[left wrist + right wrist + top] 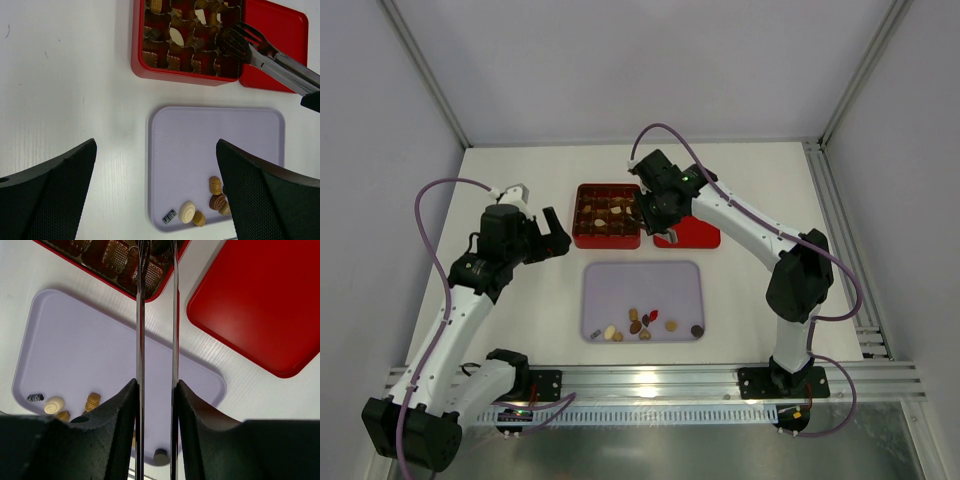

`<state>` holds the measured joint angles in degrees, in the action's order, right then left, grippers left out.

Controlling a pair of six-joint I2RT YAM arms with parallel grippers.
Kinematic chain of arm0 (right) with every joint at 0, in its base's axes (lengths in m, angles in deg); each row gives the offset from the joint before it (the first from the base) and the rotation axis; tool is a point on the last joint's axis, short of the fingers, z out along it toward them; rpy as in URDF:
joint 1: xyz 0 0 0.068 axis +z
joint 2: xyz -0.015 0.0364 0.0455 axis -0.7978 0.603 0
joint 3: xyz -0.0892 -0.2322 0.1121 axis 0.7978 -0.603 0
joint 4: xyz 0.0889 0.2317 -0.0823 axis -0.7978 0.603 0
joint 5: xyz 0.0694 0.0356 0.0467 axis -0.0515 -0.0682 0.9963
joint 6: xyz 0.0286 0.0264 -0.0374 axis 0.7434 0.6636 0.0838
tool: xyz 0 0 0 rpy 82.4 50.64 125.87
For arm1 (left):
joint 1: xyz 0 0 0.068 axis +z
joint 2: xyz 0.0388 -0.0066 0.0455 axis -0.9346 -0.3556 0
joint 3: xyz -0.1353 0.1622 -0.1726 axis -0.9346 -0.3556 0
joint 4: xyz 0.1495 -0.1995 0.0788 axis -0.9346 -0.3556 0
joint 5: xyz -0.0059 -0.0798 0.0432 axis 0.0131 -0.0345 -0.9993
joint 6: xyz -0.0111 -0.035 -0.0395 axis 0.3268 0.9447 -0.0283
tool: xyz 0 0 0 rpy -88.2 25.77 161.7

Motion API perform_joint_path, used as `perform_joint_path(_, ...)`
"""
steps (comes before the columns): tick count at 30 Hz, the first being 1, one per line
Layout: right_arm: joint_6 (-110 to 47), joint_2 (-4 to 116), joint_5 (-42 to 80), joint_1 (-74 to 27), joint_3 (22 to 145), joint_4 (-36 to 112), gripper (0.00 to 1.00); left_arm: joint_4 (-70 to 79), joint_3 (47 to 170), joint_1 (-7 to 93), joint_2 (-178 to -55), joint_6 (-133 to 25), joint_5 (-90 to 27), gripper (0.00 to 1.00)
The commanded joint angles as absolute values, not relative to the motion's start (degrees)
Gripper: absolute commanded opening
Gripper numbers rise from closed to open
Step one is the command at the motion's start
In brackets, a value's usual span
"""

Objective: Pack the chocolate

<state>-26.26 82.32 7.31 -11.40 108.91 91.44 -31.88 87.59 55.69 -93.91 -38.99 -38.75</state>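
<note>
Several chocolates (640,323) lie along the near edge of the lilac tray (640,285); more sit in compartments of the red box (607,215). They also show in the left wrist view (188,211) and the right wrist view (54,404). My right gripper (650,210) (156,385) is shut on metal tongs (140,315), whose tips (235,42) reach into the box's right side. I cannot tell whether the tips hold a sweet. My left gripper (552,232) (156,150) is open and empty, hovering left of the box.
The red lid (688,237) lies flat just right of the box, also in the right wrist view (260,300). A small striped black piece (169,217) lies in the tray's near-left corner. White walls and rails bound the table.
</note>
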Motion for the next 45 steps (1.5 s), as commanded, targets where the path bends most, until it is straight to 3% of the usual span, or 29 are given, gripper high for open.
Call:
perform_joint_path(1, -26.8, 82.0, 7.4, -11.4, 109.7, 89.6, 0.39, -31.1, 88.8, 56.0, -93.6, -39.1, -38.5, 1.00)
perform_joint_path(22, -26.9, 76.2, 8.1, -14.2, 114.6, 91.9, 0.39, -30.9, 88.8, 56.0, -93.6, -39.0, -38.5, 1.00)
perform_joint_path(29, -26.7, 68.4, 8.8, -24.2, 108.7, 90.4, 0.40, -30.7, 88.7, 56.0, -93.6, -38.9, -37.3, 1.00)
perform_joint_path(35, -24.5, 63.7, 9.0, -38.9, 100.3, 85.8, 0.45, -30.1, 88.5, 56.0, -93.9, -38.6, -35.2, 1.00)
perform_joint_path(45, -20.4, 68.5, 8.8, -54.2, 89.7, 75.4, 0.48, -29.3, 88.2, 56.0, -93.3, -38.2, -32.3, 1.00)
